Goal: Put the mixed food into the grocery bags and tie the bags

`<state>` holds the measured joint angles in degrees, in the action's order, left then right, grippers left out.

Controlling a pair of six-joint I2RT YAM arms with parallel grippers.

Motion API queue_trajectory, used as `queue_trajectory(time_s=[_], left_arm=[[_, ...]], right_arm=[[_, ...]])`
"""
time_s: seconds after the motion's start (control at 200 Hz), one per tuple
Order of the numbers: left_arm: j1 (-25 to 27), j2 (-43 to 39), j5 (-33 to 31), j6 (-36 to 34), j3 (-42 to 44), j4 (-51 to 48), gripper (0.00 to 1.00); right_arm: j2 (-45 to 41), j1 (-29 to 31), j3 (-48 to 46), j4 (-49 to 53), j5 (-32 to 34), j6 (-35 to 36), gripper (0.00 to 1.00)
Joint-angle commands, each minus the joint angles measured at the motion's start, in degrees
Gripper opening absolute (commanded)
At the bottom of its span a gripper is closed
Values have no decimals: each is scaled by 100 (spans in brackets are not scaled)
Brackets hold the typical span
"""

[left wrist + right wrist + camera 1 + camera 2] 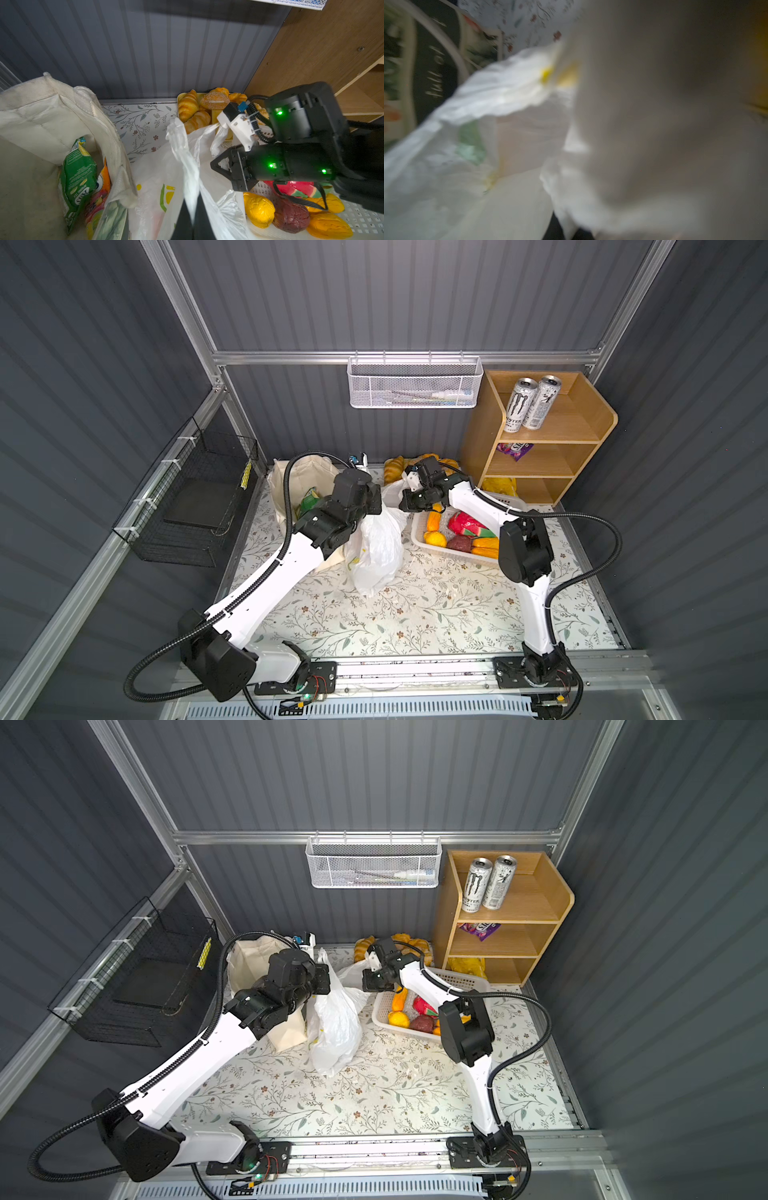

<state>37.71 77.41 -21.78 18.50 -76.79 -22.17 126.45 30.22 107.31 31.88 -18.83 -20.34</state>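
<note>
The white plastic grocery bag [376,556] [334,1031] stands mid-table with its mouth up. My left gripper [192,207] is shut on one loop handle [182,149]. My right gripper [216,164] [569,228] is shut on the bag's other side, and white film fills the blurred right wrist view. The cream canvas tote [291,477] [41,108] stands just left of the plastic bag, with a green snack packet [78,176] and other packets inside. Toy produce lies in a white basket [363,218] on the right: yellow [258,208], dark red [291,216] and orange [328,226] pieces.
Bread rolls [395,468] sit on a tray at the back wall. A wooden shelf [552,439] at the back right holds two cans [528,404] and a purple packet [515,450]. A black wire basket [195,506] hangs on the left wall, a white mesh basket [415,383] on the back rail.
</note>
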Motion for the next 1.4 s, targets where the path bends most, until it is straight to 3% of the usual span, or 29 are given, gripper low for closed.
queue_trajectory(time_s=[0.0,0.43,0.53,0.755,0.945,1.116,1.161,1.176,1.236,1.391], left_arm=[[-1,79,236,57,-46,63,0],[6,438,1125,147,-226,373,0],[7,513,1461,138,-203,644,0],[3,549,2275,-285,-241,1188,0],[0,416,2876,-617,-325,1693,0],[-1,305,3267,-746,-147,2325,0],[-1,306,3383,-777,-91,2448,0],[-1,307,3423,-782,-65,2488,0],[-1,310,3582,-832,50,2740,0],[-1,249,3856,-893,295,3244,0]], right_arm=[[-190,-79,-201,322,459,-2,0],[-2302,-1278,-3204,-427,1018,-478,0],[-2908,-1494,-3657,-614,844,-545,0],[-4079,-1512,-3210,-275,-279,-422,0],[-5076,-1510,-2589,88,-258,-492,0],[-5455,-1501,-2386,343,-149,-491,0],[-5435,-1503,-2327,520,2,-365,19],[-5438,-1501,-2285,608,175,-311,30],[-5499,-1503,-2178,769,371,-176,45],[-5752,-1487,-1748,788,182,-64,56]])
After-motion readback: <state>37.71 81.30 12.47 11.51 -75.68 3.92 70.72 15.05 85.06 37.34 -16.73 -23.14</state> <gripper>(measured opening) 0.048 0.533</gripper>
